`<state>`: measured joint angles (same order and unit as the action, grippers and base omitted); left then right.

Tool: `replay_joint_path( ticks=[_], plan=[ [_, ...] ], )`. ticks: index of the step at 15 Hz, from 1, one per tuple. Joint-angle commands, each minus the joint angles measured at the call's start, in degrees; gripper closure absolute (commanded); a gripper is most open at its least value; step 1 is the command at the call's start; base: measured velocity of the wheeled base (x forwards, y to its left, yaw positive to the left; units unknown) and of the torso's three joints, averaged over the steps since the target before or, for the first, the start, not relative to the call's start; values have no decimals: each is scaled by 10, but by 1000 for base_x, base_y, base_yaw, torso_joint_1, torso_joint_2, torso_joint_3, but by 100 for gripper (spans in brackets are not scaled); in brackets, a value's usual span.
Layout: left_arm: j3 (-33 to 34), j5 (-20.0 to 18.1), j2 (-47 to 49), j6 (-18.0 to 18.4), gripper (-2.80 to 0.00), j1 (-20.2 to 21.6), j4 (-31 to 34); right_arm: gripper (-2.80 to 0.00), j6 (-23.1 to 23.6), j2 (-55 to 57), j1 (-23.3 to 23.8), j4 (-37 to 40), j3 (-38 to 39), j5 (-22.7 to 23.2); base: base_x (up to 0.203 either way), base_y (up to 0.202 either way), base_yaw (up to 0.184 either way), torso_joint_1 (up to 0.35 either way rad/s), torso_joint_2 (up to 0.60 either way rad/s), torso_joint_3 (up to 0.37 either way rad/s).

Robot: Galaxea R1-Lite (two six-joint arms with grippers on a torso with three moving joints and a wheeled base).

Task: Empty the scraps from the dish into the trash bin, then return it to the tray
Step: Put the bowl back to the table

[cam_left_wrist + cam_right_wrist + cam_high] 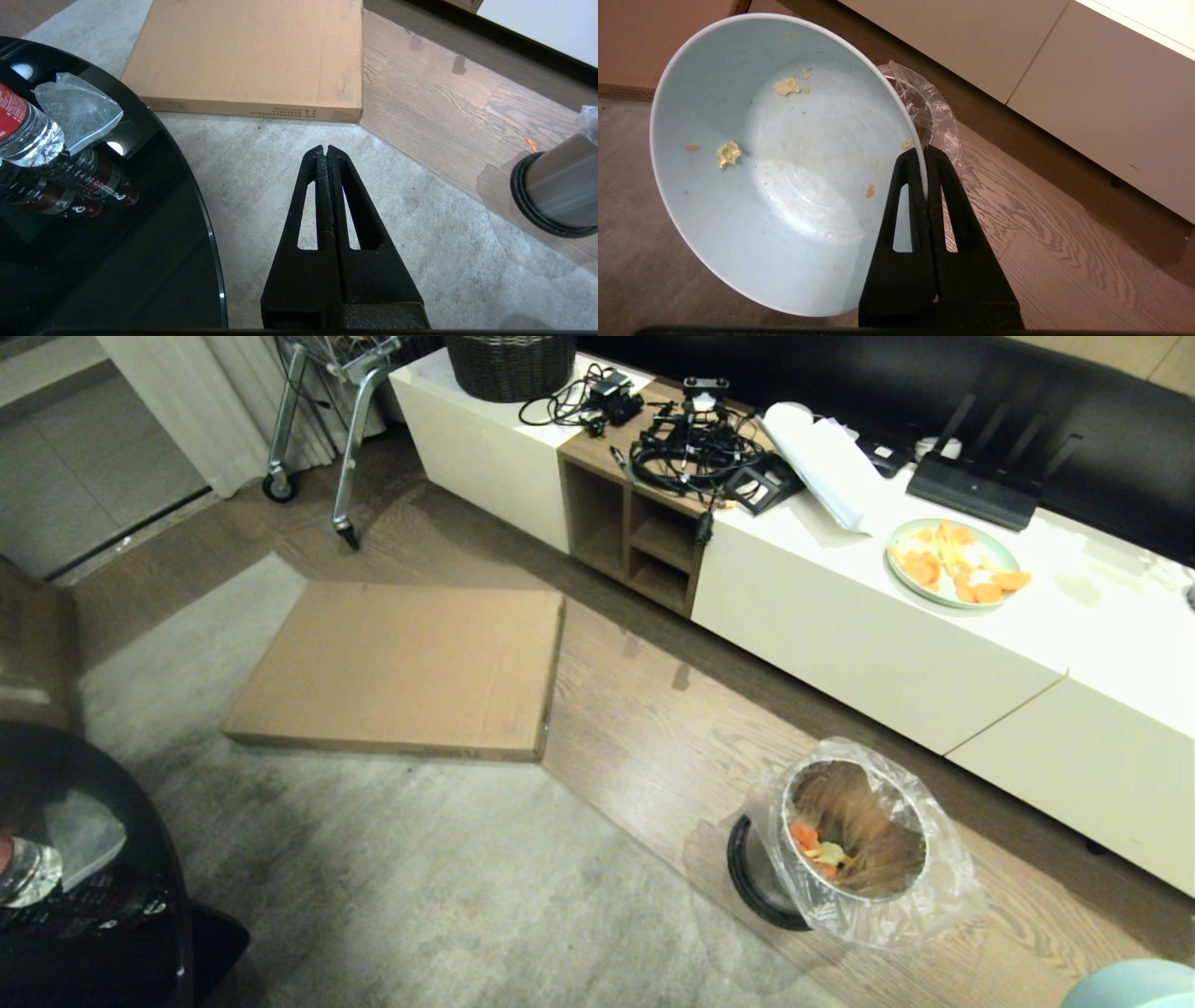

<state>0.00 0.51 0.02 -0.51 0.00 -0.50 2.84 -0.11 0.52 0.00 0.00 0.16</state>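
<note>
The little round dish (775, 186) is pale blue inside and tipped up on its side, pinched at its rim, with only a few yellow and orange crumbs stuck in it. The shiny trash bin (845, 845) stands on the wood floor at about 4 o'clock in the head view, with a clear bag over its rim. The orange and yellow scraps (814, 845) lie inside it.

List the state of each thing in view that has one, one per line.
Pale blue round bowl: tilted, nearly empty, a few stuck bits.
Right gripper: shut on the bowl's rim.
Left gripper: shut, holding nothing.
Shiny steel bag-lined trash bin: open, orange and yellow scraps inside.
Pale-green flat plate: holds orange pieces.
</note>
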Motion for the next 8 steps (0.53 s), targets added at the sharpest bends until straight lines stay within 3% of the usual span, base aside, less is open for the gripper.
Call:
replay_joint_path(
  ticks=[1, 8],
  plan=[
    [0, 0, 0, 0, 0, 0, 0, 0, 1, 1, 0, 0, 0, 0, 0, 0, 0, 0, 0, 0],
    [0, 0, 0, 0, 0, 0, 0, 0, 0, 1, 0, 0, 0, 0, 0, 0, 0, 0, 0, 0]
  ],
)
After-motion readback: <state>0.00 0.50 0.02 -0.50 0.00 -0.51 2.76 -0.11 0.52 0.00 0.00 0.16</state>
